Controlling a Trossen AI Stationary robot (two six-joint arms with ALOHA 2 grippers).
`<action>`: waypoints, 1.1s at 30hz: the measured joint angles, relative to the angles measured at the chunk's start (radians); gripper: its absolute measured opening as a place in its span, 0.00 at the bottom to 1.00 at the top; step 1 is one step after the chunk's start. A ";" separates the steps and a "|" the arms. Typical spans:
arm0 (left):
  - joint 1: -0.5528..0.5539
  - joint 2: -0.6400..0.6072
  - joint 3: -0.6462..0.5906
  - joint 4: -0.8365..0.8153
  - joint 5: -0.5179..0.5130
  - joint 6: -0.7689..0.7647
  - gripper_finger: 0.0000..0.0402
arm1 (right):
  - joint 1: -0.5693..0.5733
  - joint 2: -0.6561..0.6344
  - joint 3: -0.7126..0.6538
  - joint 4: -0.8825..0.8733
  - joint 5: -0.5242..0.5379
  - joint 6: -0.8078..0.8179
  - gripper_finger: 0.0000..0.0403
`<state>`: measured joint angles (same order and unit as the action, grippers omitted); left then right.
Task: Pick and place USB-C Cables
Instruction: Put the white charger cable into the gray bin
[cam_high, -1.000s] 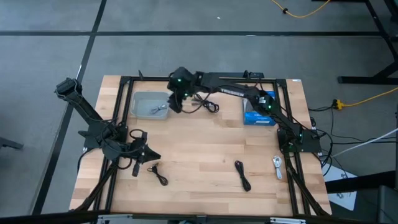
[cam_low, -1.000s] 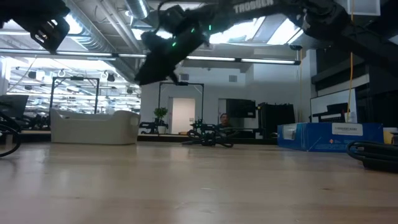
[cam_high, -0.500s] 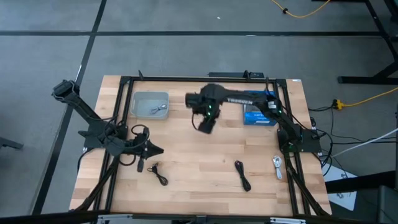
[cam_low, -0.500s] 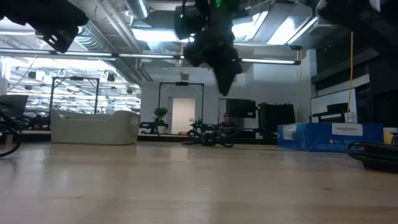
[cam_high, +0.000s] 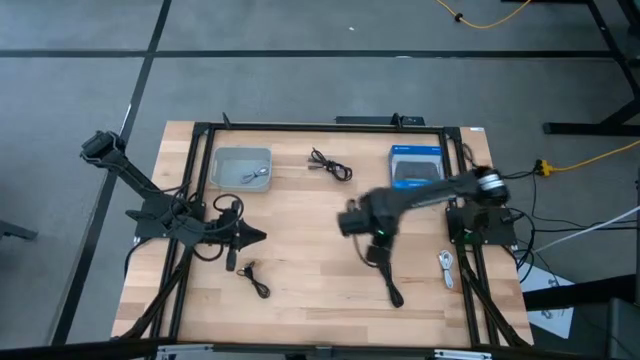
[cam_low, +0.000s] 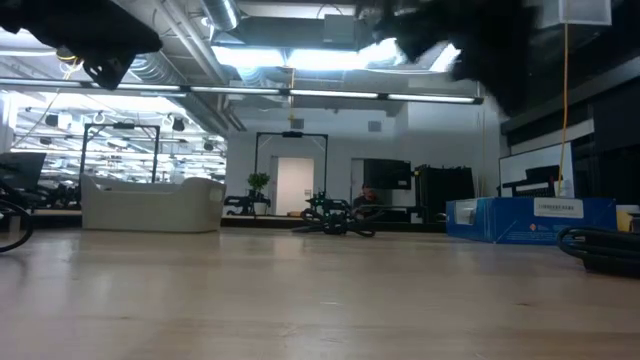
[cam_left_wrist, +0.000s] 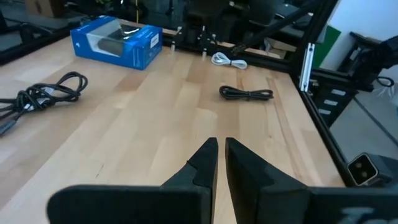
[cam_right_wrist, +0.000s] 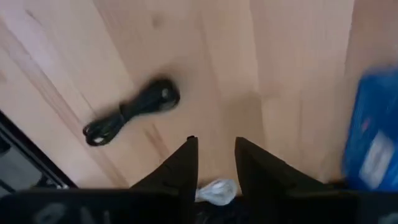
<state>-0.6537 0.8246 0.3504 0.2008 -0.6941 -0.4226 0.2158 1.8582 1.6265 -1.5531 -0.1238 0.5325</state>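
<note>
Five USB-C Cables: three black, one white (cam_high: 446, 268), one seemingly grey (in tray (cam_high: 240, 156)). Right end effector (cam_high: 373, 252) apart, left end effector (cam_high: 231, 262) together.

Blue box (cam_high: 417, 166) near table's (cam_high: 310, 225) far edge; grey tray (cam_high: 241, 168) far-left.

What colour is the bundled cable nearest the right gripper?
Black. The cable shows best in the right wrist view, just beyond the right gripper.

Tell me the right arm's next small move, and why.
Probably carry the right gripper on past the black cable toward the white cable lying loose on the table. Its fingers are open and empty, and the grey tray already holds one cable. The left gripper waits at the left edge.
</note>
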 joint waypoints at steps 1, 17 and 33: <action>0.000 0.000 0.000 0.000 0.000 -0.014 0.06 | 0.031 -0.039 -0.056 -0.002 0.000 0.087 0.27; 0.000 0.000 0.000 0.003 0.000 -0.094 0.06 | 0.525 -0.304 -0.590 0.420 0.233 1.216 0.27; 0.000 0.000 0.000 0.002 0.000 -0.093 0.06 | 0.733 -0.303 -0.742 0.370 0.051 1.732 0.27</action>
<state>-0.6537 0.8245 0.3504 0.2031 -0.6937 -0.5156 0.9485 1.5550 0.8844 -1.1835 -0.0728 2.2645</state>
